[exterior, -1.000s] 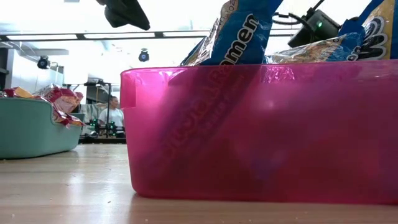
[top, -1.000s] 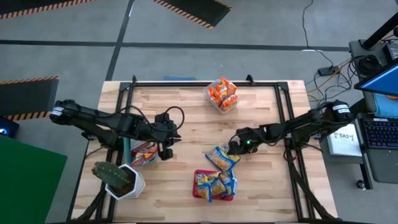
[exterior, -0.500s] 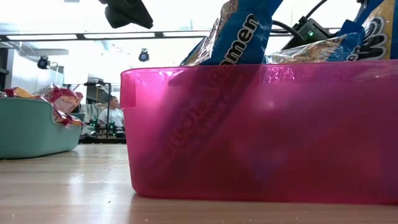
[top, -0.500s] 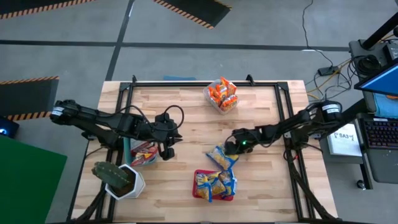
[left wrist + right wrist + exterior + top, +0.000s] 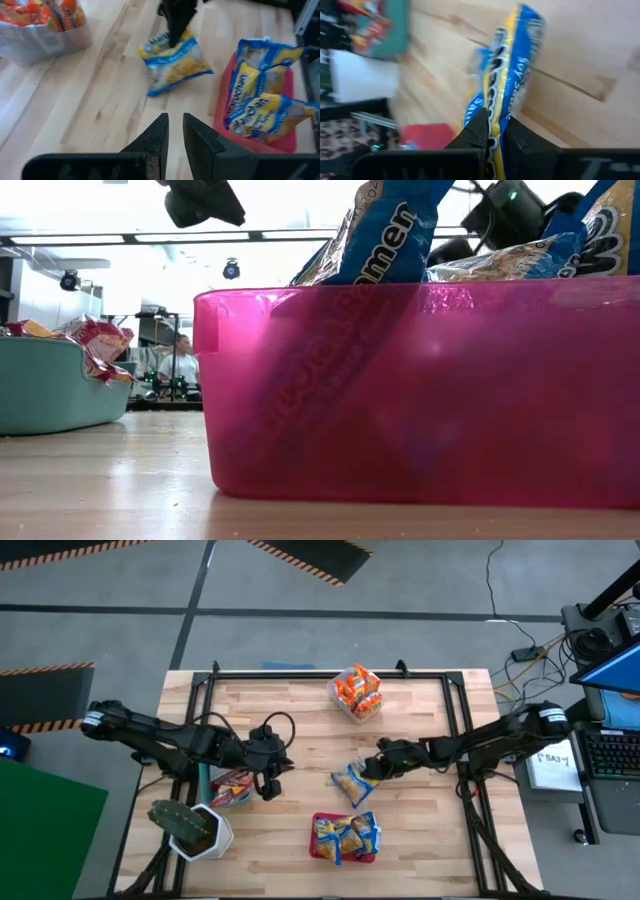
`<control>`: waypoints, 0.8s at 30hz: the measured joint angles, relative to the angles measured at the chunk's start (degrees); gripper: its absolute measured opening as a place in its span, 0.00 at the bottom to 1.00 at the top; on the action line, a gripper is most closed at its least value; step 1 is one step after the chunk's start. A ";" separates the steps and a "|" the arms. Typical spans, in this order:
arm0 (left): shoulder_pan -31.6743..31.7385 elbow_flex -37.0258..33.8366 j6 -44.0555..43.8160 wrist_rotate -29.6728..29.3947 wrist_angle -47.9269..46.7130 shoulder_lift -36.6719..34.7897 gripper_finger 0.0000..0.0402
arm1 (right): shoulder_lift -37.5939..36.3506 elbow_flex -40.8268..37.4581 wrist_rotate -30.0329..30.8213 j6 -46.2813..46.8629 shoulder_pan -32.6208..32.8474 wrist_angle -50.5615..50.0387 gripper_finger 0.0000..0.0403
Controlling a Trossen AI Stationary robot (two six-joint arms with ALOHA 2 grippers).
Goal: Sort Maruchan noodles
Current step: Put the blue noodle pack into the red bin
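Maruchan noodles, small crinkly plastic ramen packets, already sit mostly sorted: orange ones in the clear plastic bin (image 5: 356, 692) at the far edge of the wooden table (image 5: 300, 740), silver-and-red ones in the teal bin (image 5: 228, 787) on the left, blue-and-yellow ones in the red bin (image 5: 343, 837) near the front edge. One blue-and-yellow packet (image 5: 352, 783) remains outside, just beyond the red bin, and the right gripper (image 5: 378, 766) has its fingers clamped on that packet's edge; the right wrist view shows the wrapper pinched between them. The left gripper (image 5: 269, 782) hovers beside the teal bin with its fingers drawn nearly together, holding nothing. The risk, as I judge it, lies in the thin grip: slick film held only at an edge could slide free during the carry, or the dangling body could catch the red bin's wall and tip outside. Packets already standing on end inside leave little room, so a careless drop might perch on top and spill out.
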 joint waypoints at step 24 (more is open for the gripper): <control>-12.37 -3.27 -5.76 0.03 19.82 9.23 0.10 | -5.87 41.57 -2.38 -9.74 10.22 -49.84 0.02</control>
